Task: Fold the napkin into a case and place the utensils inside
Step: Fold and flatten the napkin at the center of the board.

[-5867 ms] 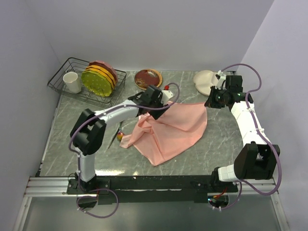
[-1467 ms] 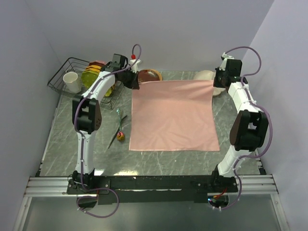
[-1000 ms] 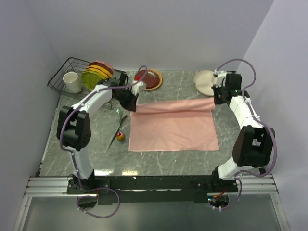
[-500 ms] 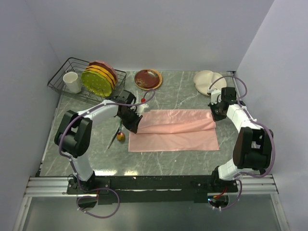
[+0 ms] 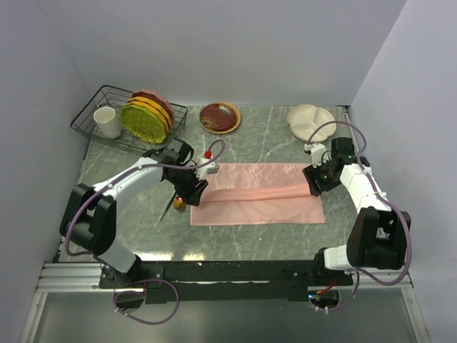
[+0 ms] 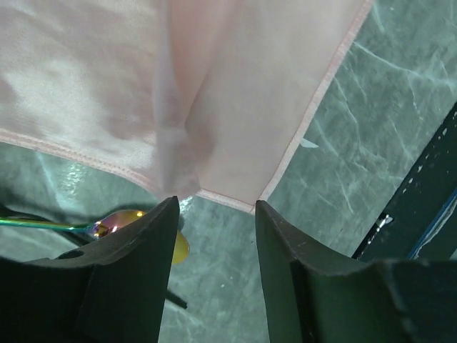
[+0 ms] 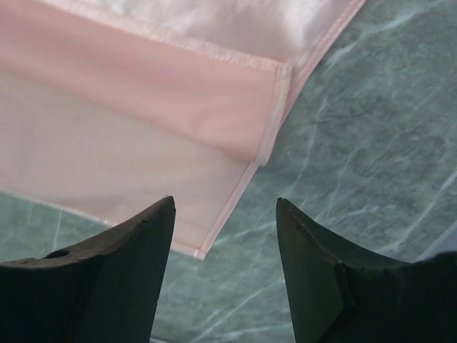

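Your shiny salmon-pink satin napkin [image 5: 257,194] lies folded lengthwise at the middle of the grey marbled worktop [image 5: 264,139]. Your left tool [image 6: 214,207] stands parted and empty over its left edge, your right tool [image 7: 225,204] likewise over its right edge. The gold-headed, dark-handled utensils [image 5: 176,203] lie just left of the cloth.

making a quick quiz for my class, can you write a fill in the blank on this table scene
The napkin lies folded on the table, its colour ____.
The cup in the wire rack is ____.
The utensils lie to the napkin's ____ in the top view.
The left fingers and right fingers both stand ____, holding nothing.
Missing words: pink; white; left; open.
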### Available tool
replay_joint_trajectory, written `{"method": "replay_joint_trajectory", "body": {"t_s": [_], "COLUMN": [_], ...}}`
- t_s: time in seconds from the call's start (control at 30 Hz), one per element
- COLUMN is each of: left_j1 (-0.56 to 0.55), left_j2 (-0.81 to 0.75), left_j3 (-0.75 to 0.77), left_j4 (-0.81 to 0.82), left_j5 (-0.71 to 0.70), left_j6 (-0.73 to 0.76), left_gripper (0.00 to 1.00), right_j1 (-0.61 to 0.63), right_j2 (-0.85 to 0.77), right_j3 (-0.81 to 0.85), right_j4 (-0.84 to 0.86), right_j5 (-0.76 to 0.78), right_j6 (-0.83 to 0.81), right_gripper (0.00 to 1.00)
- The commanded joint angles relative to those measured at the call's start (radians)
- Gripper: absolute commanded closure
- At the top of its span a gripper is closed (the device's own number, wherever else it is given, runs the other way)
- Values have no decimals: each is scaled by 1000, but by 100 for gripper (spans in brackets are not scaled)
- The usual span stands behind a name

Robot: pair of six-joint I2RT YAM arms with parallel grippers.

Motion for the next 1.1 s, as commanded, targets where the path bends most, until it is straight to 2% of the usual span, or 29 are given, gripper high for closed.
{"method": "replay_joint_trajectory", "body": {"t_s": [0.0,0.17,0.27,0.33,0.47,0.8,1.07], "left_j1": [-3,-12,-30,-52,-96,-130,-130], "left_j2": [-63,-49,-18,15,84,152,164], "left_j3": [-3,6,29,56,104,126,138], "left_j4": [-26,46,106,134,149,152,143], "left_j5": [14,-23,-75,-109,-155,-198,-201], "left_j6": [103,60,13,-2,-12,-16,-27], "left_gripper": [47,47,43,41,41,45,46], "right_j1": [-11,-8,-5,0,9,24,23], "right_j2": [-19,63,148,204,281,399,482], "right_j3": [63,141,211,260,323,354,399], "right_j4": [-109,-70,-61,-46,-49,-73,-75], "right_j5": [-53,-60,-60,-51,-34,30,30], "right_j6": [-62,14,53,70,70,48,67], "right_gripper": [32,26,22,21,21,38,48]}}
